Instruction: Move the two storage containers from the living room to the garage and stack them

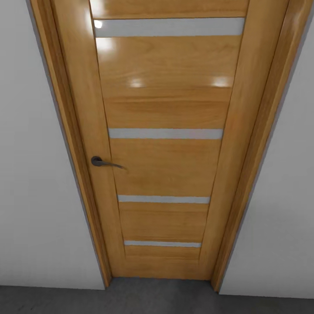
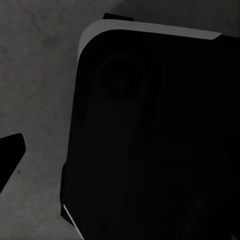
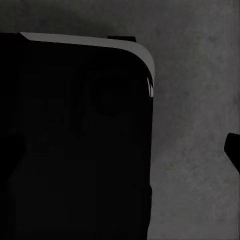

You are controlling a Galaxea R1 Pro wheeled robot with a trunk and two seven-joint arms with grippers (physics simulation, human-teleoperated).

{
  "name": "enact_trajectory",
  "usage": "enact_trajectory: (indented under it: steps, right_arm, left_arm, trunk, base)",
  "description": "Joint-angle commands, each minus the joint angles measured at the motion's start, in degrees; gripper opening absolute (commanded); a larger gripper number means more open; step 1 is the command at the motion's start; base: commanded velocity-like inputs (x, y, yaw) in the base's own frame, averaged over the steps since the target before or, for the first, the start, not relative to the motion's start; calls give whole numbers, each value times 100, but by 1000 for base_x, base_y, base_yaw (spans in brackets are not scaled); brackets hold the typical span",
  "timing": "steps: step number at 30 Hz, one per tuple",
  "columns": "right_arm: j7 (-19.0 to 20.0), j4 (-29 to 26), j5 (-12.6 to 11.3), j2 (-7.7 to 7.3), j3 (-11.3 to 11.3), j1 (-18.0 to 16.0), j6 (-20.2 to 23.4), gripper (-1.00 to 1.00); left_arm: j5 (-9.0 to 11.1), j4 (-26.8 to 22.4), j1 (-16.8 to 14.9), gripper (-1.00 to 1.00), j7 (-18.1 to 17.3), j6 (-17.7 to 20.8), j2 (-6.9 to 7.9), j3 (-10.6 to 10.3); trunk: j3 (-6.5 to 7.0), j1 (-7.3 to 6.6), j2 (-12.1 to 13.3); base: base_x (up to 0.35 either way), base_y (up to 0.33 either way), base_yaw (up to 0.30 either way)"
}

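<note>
Pale grey walls (image 1: pixel 35 174) frame a shut orange-wood striped door (image 1: pixel 165 152) (gripper states indiscernible) — driving on risks bumping it.

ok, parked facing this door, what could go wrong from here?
1. The door looks shut and close ahead; driving on would likely hit it.
2. The handle is a small lever; a grasp could easily slip.
3. Both wrist views look down at dark floor and black robot body, giving little help for aiming.
</note>
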Motion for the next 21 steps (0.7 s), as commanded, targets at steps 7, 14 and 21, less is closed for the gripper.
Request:
enact_trajectory:
  steps: [7,14,21]
  right_arm:
    - [8,8,4,-1,11,-4,-15,100]
    - [9,8,4,-1,13,-4,-13,100]
    - [9,8,4,-1,8,-4,-19,100]
  left_arm:
    - [38,-10,2,100,6,-9,4,1]
    - [39,-10,0,100,6,-10,5,1]
    - [36,-10,1,100,6,-10,6,1]
  trunk:
    - [-5,0,-3]
    - [-5,0,-3]
    - [-5,0,-3]
  base:
    - [21,-18,11]
    - [2,-1,1]
    - [0,0,0]
